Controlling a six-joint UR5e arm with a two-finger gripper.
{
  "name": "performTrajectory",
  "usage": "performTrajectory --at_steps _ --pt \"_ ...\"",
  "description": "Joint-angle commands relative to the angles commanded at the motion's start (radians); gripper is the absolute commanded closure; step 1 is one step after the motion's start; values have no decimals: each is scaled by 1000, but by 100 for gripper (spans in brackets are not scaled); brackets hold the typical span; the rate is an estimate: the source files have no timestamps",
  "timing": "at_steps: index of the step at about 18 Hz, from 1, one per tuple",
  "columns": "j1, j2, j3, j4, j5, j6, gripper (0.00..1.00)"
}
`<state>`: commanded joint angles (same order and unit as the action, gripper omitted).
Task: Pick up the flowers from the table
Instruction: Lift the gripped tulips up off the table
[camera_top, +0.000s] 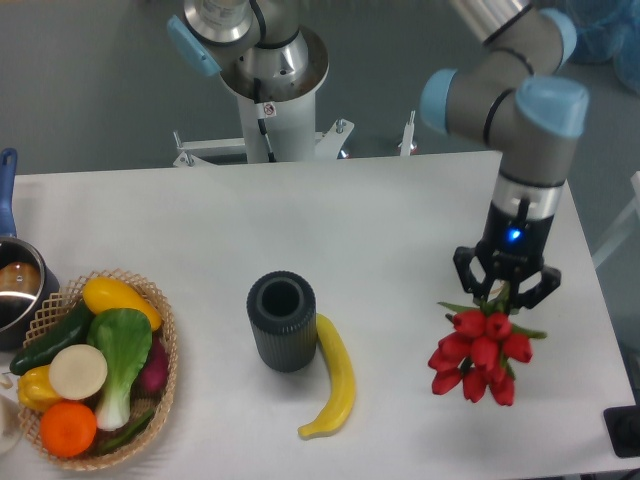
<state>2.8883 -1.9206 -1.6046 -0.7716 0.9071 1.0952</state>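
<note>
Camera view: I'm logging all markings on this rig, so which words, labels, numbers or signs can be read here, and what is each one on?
No text can be read.
White robot pedestal: a small round red-and-white sticker, too small to make out.
Arm wrist above the pincer: a blue light, not a marking.
Flowers, banana, grey cup, basket: no markings visible.
</note>
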Motion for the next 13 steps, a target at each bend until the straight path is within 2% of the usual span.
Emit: performTrajectory --at_steps 4,13 --pt "74 3 -1 -2 -235 0 66" --pt "124 35 -15 -2 -246 5 66"
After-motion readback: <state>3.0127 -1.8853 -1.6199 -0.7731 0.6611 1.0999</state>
